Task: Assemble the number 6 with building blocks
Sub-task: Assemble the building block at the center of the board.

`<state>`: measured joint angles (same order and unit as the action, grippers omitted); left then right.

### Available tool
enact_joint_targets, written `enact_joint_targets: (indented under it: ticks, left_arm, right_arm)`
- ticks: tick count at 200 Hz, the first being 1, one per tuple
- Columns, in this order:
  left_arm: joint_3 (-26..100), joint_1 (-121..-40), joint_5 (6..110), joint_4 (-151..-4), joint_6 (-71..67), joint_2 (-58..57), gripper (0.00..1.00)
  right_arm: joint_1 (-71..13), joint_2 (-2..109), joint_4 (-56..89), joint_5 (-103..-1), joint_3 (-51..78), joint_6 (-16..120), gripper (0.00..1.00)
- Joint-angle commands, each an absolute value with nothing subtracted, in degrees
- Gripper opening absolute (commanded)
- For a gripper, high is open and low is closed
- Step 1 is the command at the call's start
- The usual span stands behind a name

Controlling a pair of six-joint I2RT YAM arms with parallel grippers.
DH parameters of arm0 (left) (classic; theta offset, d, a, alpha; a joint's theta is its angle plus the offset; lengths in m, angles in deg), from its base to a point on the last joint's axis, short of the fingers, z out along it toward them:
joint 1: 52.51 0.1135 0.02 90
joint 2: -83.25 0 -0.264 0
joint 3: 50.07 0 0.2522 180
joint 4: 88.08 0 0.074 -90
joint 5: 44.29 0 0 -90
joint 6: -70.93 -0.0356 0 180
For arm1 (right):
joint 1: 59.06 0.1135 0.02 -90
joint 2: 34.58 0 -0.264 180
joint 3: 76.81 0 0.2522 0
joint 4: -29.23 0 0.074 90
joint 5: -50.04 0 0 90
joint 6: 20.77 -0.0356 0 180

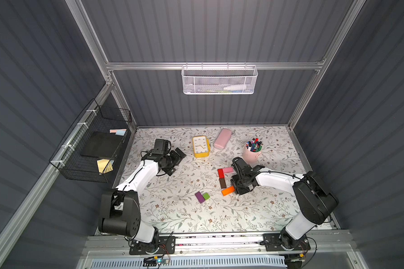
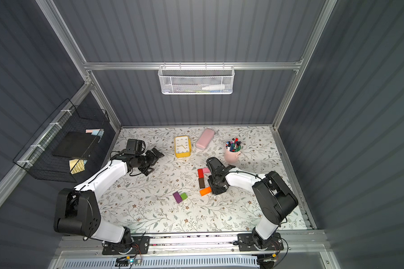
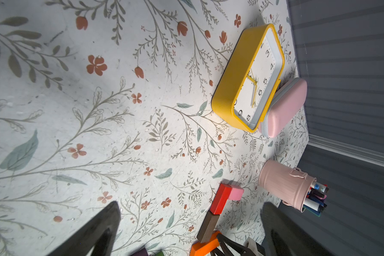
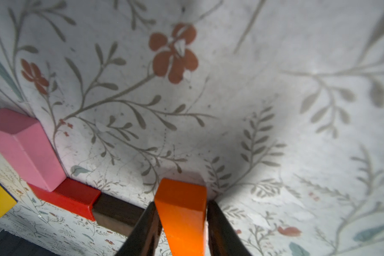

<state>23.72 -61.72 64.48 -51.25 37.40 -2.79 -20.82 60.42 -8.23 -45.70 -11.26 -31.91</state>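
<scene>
A pink block (image 1: 228,169), a red block (image 1: 220,173) and a dark brown block (image 1: 222,183) lie joined in a hooked line on the floral table. At the brown block's near end is the orange block (image 1: 228,191), slanted and low at the table. My right gripper (image 4: 181,204) is shut on the orange block (image 4: 182,221), one finger on each long side. A purple block (image 1: 199,197) and a green cube (image 1: 206,196) lie side by side to the left, apart from the rest. My left gripper (image 1: 177,158) stands open at the left, holding nothing.
A yellow clock (image 1: 200,146) and a pink case (image 1: 222,138) lie at the back. A pink cup of markers (image 1: 252,151) stands just behind my right arm. A black wire basket (image 1: 91,149) hangs on the left wall, and a white mesh basket (image 1: 218,80) on the back wall.
</scene>
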Motion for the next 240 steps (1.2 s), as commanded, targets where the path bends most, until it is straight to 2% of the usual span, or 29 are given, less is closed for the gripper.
enact_joint_targets:
  ticks: [1, 24, 131, 240]
  left_arm:
    - [25.0, -61.4, 65.1, -50.6, 36.1, -3.2, 0.99]
    - [24.9, -61.5, 65.0, -50.5, 36.1, -3.1, 0.99]
    - [24.6, -61.4, 65.0, -50.8, 36.0, -3.1, 0.99]
    - [24.7, -61.5, 65.1, -50.4, 35.8, -3.3, 0.99]
  right_arm:
    - [-21.1, 60.5, -9.7, -46.4, -11.3, -40.2, 0.37]
    - [-21.1, 60.4, -9.6, -46.9, -11.8, -40.9, 0.33]
    - [-21.1, 57.4, -11.7, -46.0, -13.7, -42.1, 0.32]
    - [-19.6, 57.2, -7.2, -46.6, -15.0, -47.0, 0.32]
